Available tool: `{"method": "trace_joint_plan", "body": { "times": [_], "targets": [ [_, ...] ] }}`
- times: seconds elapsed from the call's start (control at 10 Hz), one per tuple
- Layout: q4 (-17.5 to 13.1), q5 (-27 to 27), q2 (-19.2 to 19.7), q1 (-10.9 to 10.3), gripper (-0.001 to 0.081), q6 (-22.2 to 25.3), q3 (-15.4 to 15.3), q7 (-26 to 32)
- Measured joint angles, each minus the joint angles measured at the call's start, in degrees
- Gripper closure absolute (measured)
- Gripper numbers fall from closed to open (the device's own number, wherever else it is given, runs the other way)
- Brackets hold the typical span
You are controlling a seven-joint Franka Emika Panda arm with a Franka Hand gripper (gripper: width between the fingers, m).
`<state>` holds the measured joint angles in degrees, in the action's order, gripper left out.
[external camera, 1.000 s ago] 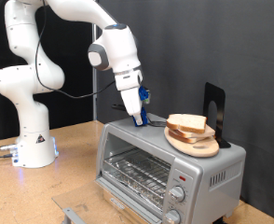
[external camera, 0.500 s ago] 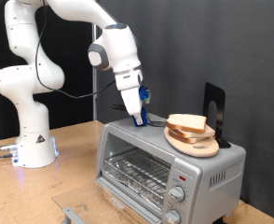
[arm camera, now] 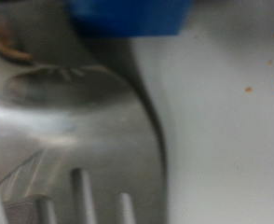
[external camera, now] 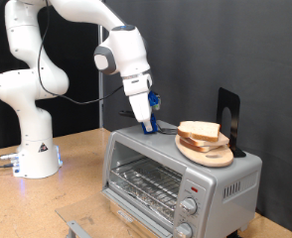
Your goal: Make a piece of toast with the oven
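Observation:
The silver oven (external camera: 176, 183) stands at the exterior view's lower right, its wire rack (external camera: 146, 181) showing through the front. On its top, a few pale pieces of toast (external camera: 199, 130) lie stacked on a round wooden plate (external camera: 208, 155). My gripper (external camera: 146, 117) points down at the oven top just left of the plate. It is open at a metal utensil (external camera: 153, 100), whose tip rests near the plate. The wrist view shows the slotted metal head (arm camera: 72, 121) and a blue gripper finger, both blurred.
A black upright stand (external camera: 228, 117) sits on the oven top behind the plate. Two round knobs (external camera: 190, 206) and a red light (external camera: 194, 186) are on the oven's right front. The arm's white base (external camera: 32, 149) stands on the wooden table (external camera: 81, 169) at left.

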<state>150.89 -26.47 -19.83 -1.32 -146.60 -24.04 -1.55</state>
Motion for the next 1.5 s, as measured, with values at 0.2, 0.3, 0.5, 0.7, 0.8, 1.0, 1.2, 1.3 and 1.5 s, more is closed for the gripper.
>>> {"method": "trace_joint_plan", "body": {
  "times": [0.2, 0.3, 0.5, 0.7, 0.8, 1.0, 1.2, 1.3, 1.5],
  "targets": [
    [-0.1, 0.0, 0.0, 0.0, 0.0275, 0.0, 0.0, 0.0],
    [-0.1, 0.0, 0.0, 0.0, 0.0330, 0.0, 0.0, 0.0],
    [-0.1, 0.0, 0.0, 0.0, 0.0330, 0.0, 0.0, 0.0],
    [-0.1, 0.2, 0.0, 0.1, 0.0330, -0.2, 0.0, 0.0],
    [-0.1, 0.5, 0.0, 0.1, 0.0330, -0.4, 0.0, 0.0],
    [-0.1, 0.8, -0.1, 0.1, 0.0333, -0.7, -0.1, 0.0],
    [-0.1, 0.8, -0.1, 0.1, 0.0333, -0.7, -0.2, 0.0],
    [-0.1, 0.8, -0.1, 0.1, 0.0222, -0.7, -0.4, 0.0],
    [-0.1, 0.8, -0.1, 0.1, 0.0089, -0.7, -0.6, 0.0]
  ]
}}
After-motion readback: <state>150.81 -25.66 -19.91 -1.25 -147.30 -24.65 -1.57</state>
